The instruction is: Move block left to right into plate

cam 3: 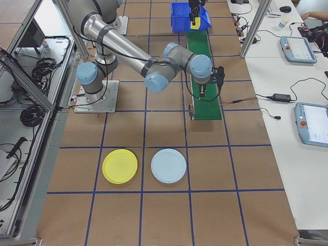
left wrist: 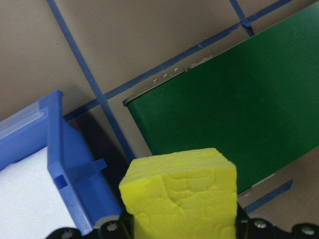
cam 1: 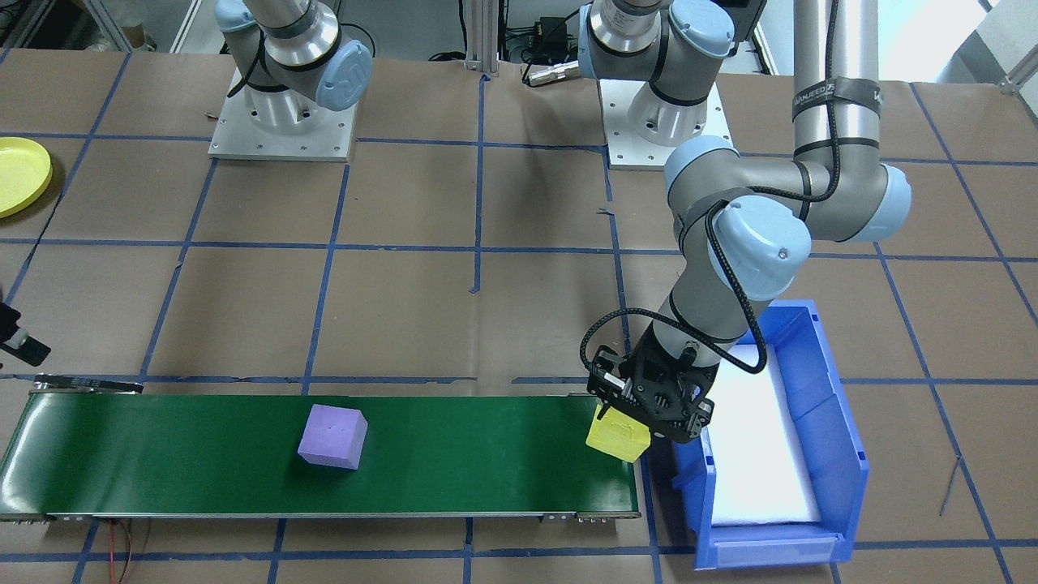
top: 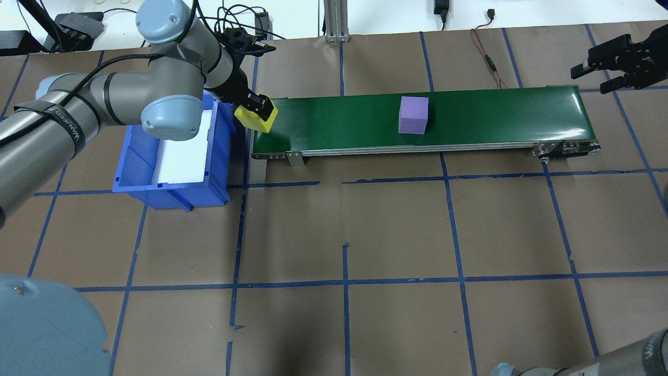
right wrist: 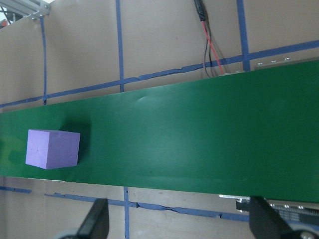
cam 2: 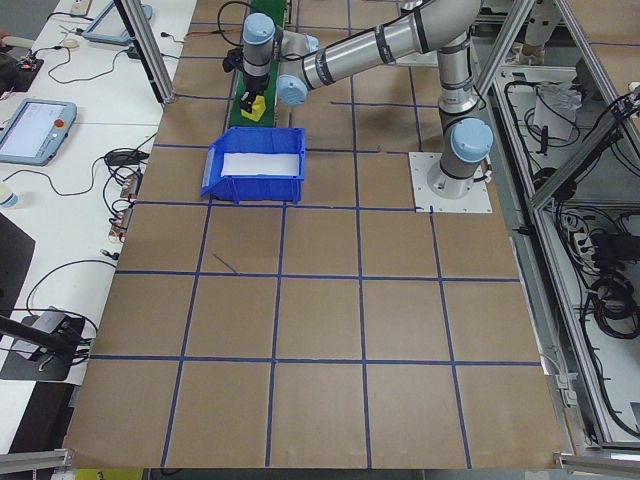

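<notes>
The left gripper (cam 1: 628, 422) clenches a yellow block (cam 1: 618, 436) just above the belt's (cam 1: 203, 462) left end, beside the blue bin (cam 1: 843, 454); it should lower the block flat onto the belt before letting go. The right gripper (top: 608, 65) hangs with jaws spread at the right end. A purple block (top: 413, 115), a matte cube, rides mid-belt. The yellow plate (cam 3: 120, 166) lies well apart from the belt.
</notes>
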Robot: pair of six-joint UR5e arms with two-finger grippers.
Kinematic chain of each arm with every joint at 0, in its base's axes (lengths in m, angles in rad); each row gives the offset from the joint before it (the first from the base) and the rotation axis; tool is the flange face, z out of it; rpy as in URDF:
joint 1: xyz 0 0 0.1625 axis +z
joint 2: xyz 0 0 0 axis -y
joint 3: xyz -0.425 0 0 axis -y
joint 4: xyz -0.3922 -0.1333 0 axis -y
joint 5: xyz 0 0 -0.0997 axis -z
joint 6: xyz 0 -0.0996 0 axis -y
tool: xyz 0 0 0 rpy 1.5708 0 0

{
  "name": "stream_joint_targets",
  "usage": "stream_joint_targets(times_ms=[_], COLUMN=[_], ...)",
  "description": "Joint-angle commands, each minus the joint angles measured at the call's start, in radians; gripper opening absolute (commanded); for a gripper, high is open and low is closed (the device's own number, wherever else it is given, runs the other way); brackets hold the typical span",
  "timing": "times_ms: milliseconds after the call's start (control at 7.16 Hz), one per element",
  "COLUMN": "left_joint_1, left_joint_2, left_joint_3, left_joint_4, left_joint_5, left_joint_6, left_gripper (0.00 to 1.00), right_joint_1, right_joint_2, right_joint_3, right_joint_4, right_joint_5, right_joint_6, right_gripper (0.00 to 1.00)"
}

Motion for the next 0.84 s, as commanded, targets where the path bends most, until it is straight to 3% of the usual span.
stream_joint_targets(times_ms=[0, 140, 419, 559, 698], left_joint_1=[-0.008, -0.008, -0.008, -0.008, -0.006], left_joint_2=[-0.036, -0.034, -0.001, 0.030, 0.096], left_joint_3=[0.001, 0.016, 0.017, 0.016, 0.019], left_joint_4=[0.046, 0.044, 0.035, 0.012, -0.110], left_joint_5=[-0.033, -0.022, 0.010, 0.071, 0.094], left_joint_6=[0.000, 0.006, -0.005, -0.011, -0.018], left_gripper=[0.48, 0.99, 1.00, 1.00, 1.00], right_joint_1=[0.000, 0.000, 0.000, -0.002, -0.002], right_joint_2=[0.019, 0.015, 0.014, 0.019, 0.025], right_joint_3=[0.050, 0.082, 0.157, 0.200, 0.201], right_joint_4=[0.002, -0.004, -0.015, -0.016, -0.019], right_joint_5=[0.033, 0.025, 0.042, 0.042, 0.042], right_joint_6=[-0.102, -0.103, -0.090, -0.077, -0.052], right_gripper=[1.00, 1.00, 1.00, 1.00, 1.00])
